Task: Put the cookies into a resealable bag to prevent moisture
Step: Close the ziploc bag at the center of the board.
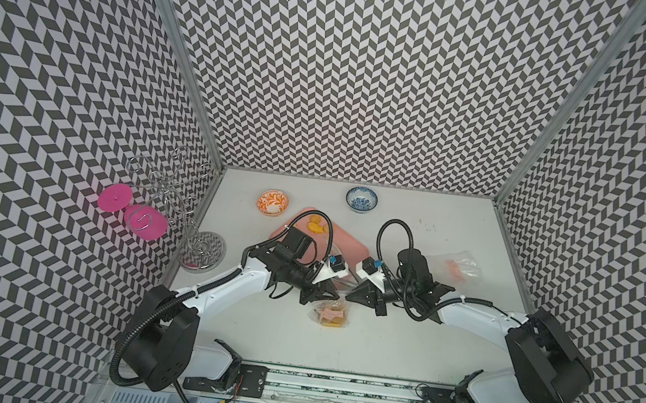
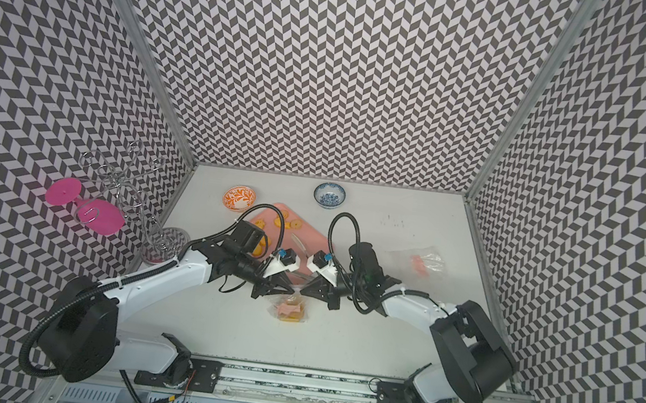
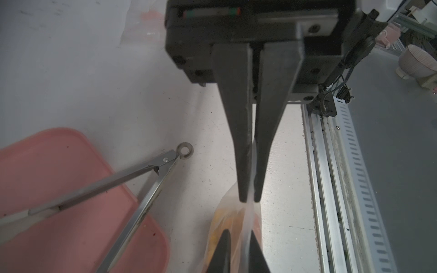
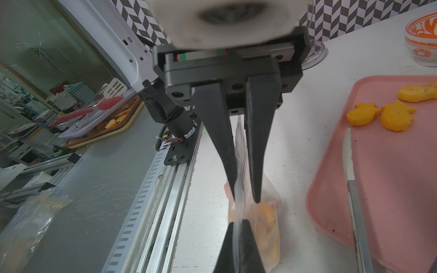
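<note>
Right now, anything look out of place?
Several cookies sit loose on the tray while the left tool and right tool pinch the bag top. Tongs lie askew, hinge end off the tray.

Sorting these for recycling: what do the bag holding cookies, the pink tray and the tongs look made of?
The bag: thin clear plastic film, slightly cloudy; the cookies show through and it creases. The pink tray: likely moulded plastic, matte, with a rounded rim. The tongs: metal, probably stainless steel, judging by the grey sheen and the riveted hinge.
</note>
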Controlling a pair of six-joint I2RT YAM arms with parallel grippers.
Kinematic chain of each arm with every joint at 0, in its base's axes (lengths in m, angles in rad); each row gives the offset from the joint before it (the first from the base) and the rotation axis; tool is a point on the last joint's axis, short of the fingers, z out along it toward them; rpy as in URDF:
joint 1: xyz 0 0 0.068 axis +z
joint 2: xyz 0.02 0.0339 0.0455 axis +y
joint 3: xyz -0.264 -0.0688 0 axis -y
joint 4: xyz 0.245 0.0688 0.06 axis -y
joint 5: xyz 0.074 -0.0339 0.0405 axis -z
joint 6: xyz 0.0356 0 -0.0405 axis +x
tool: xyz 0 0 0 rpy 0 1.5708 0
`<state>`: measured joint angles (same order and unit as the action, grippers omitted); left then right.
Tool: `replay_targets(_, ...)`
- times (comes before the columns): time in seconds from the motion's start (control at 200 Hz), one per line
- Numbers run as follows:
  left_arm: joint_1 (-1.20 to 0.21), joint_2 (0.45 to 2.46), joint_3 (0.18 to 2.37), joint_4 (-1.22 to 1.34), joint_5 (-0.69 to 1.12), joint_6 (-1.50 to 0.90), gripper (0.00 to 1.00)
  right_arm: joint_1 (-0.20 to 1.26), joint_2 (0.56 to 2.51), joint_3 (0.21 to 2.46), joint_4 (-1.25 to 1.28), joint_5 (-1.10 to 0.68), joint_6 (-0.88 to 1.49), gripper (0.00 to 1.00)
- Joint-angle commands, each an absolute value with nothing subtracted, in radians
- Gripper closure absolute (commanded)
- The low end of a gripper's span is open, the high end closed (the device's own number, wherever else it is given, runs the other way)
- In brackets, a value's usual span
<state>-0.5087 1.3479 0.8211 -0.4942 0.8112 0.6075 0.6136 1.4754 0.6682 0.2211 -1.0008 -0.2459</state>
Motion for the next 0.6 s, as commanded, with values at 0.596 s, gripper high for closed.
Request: replay_targets(0.596, -0.465, 1.291, 0.800, -0.518, 0.754, 0.585, 0.88, 0.547, 1.389, 0.622, 0.179, -0.998, -0.299, 1.00)
